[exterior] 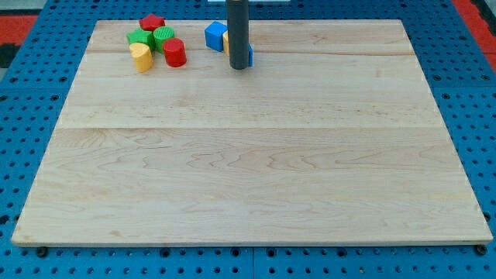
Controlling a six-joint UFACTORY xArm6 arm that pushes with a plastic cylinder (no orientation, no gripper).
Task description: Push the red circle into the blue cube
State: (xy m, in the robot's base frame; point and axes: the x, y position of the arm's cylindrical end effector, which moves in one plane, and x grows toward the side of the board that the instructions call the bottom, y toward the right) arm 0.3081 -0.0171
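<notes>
At the view's top left of the wooden desk (248, 155) sits a tight cluster of 5 blocks. Leftmost are a green block (139, 37), its shape unclear, and a yellow heart-like block (141, 56) just below it. Next come a red star (152, 22) at the back and a green circle (163, 38) touching its neighbours. The red circle (174, 52), the piece to be pushed, stands at the cluster's right edge, so its side facing the target is free.

Further right, across a small gap, lies the blue cube (215, 35). Just beside it a yellow block (225, 40) and another blue piece (250, 56) are mostly hidden behind the rod, so their shapes cannot be told.

My tip (241, 67) rests just right of the blue cube, the wrong side for this push. The end effector is a plain rod, holding nothing. I judge it must circle round to the red circle's left, where the crowded cluster leaves little room.
</notes>
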